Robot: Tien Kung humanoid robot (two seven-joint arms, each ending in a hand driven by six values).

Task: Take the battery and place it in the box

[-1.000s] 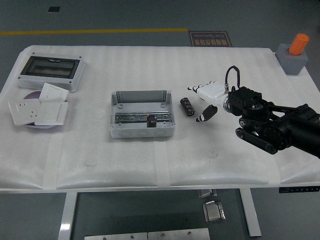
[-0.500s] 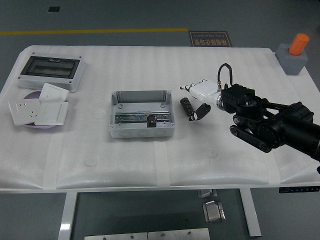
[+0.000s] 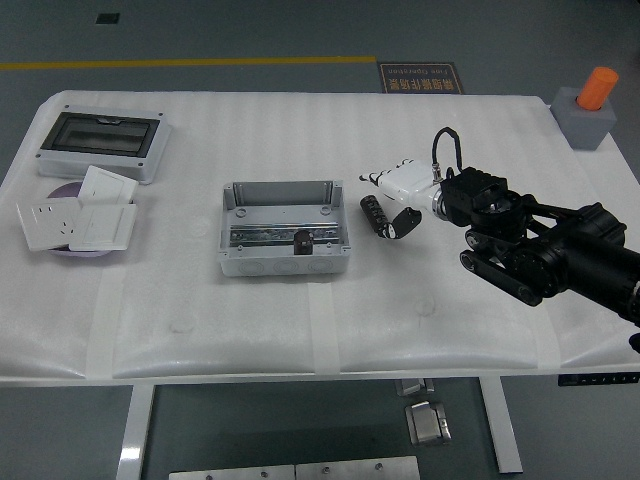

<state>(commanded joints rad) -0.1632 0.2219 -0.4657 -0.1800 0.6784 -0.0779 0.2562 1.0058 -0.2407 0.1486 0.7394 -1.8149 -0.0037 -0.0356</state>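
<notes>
The right arm comes in over the white worktop (image 3: 250,330) from the right edge; its hand (image 3: 398,200) sits just right of the battery (image 3: 374,214), white fingers (image 3: 385,178) reaching out above it and the dark thumb tip low beside it; the fingers look loosely spread around the battery rather than clamped, and I cannot make out a firm grip. The battery, a small black cylinder, lies flat on the worktop just right of the box (image 3: 285,230), clear of the box's wall; the box is an open grey enclosure near the middle of the worktop, with a metal rail across its floor and a small dark part (image 3: 303,240) sitting on that rail. Off at the far left corner rests a grey cover with a dark window (image 3: 100,143); in front of it a heap of white switch plates (image 3: 78,220) lies on a purple disc. At the far right corner stands a grey block with an orange cylinder (image 3: 592,103) on top.
</notes>
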